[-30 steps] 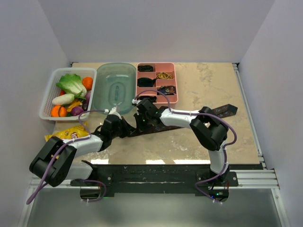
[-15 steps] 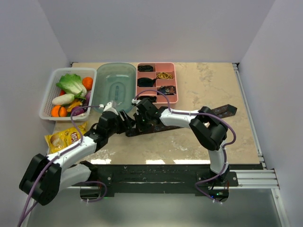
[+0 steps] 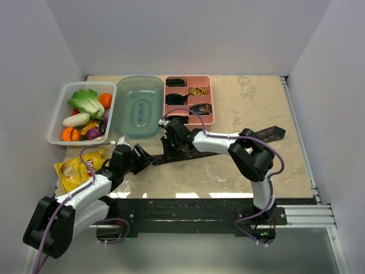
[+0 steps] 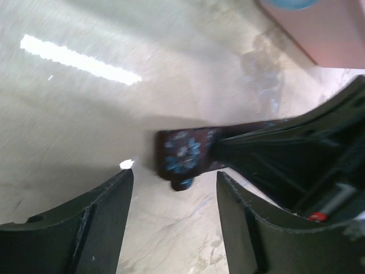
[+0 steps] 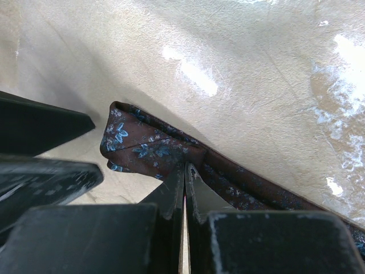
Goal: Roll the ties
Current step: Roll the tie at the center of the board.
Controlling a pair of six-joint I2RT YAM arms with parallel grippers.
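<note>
A maroon tie [image 3: 272, 134] with small blue flowers lies stretched flat and slantwise across the surface [image 3: 256, 103], its wide pointed end off to the right. The narrow end, near the middle, is doubled over on itself.

Bare beige marbled worktop [image 3: 251, 103] lies open right of the pink compartment tray [image 3: 211, 108]. Leftward, a translucent teal plastic tub [image 3: 137, 108], white mesh basket [image 3: 55, 121] and yellow crisp bag [image 3: 74, 168] hem in the open left pincer [image 3: 142, 157]. The brown-maroon patterned tie [image 3: 268, 135] crosses mid-worktop.

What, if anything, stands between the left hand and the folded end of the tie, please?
Nothing visible: only bare table lies between the open left hand and the tie, whose folded end the right hand pinches.
</note>
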